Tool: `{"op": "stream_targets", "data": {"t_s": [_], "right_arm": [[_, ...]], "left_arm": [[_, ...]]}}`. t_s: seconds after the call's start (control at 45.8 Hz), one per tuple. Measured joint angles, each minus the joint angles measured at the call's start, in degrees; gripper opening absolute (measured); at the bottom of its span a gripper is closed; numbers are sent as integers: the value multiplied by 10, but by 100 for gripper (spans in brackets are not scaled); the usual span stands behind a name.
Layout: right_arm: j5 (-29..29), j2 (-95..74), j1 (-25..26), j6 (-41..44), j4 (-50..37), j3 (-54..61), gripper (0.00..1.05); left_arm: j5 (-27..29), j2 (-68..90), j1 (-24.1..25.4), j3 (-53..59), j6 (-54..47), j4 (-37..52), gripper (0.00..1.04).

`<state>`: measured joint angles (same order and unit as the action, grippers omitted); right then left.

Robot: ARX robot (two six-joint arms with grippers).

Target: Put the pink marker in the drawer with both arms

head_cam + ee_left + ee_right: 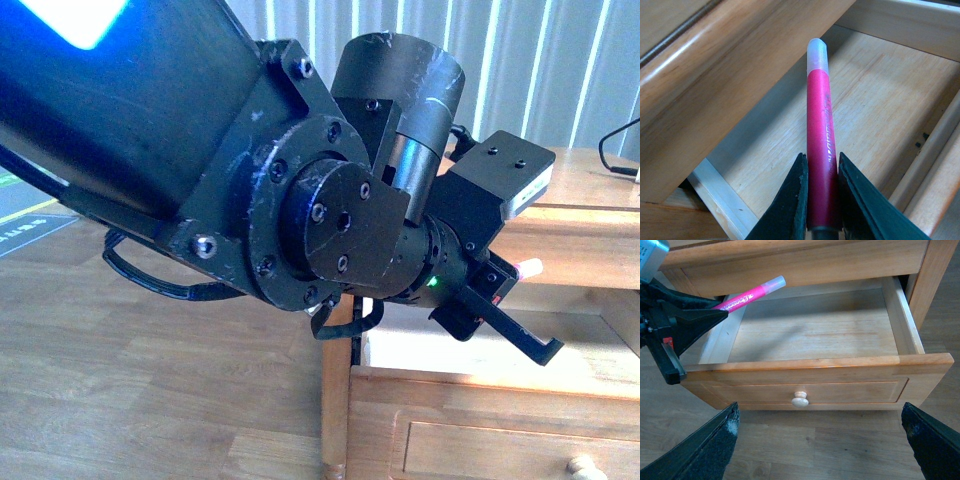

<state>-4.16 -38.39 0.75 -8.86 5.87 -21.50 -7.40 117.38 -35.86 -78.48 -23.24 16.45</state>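
Note:
The pink marker (819,140), white cap end forward, is clamped between the flat dark fingers of my left gripper (822,156). It hangs over the left part of the open drawer (880,100), above its bare wooden floor. In the right wrist view the marker (747,296) slants over the drawer's left side wall, held by the left gripper (715,312). The drawer (810,362) is pulled out, and its round knob (800,399) faces my right gripper (820,450), which is open and empty, low in front of the drawer front. The front view shows the left arm (300,200), its gripper (520,300) and the marker's tip (527,268).
The cabinet top (590,190) overhangs the drawer's back and carries a black cable (615,150). A cabinet leg (335,400) stands at the left corner. Wood floor (815,440) lies in front of the drawer. The left arm blocks most of the front view.

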Motion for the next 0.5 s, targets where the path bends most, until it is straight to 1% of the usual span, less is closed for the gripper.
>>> {"op": "stream_targets", "data": {"t_s": [0.415, 0.48, 0.502], "right_arm": [[0, 0, 0, 0, 0, 0, 96], [0, 0, 0, 0, 0, 0, 96], [0, 0, 0, 0, 0, 0, 96]], "left_arm": [[5, 46, 7, -31, 12, -1, 15], [8, 50, 7, -31, 14, 7, 30], [9, 50, 7, -31, 14, 7, 32]]}}
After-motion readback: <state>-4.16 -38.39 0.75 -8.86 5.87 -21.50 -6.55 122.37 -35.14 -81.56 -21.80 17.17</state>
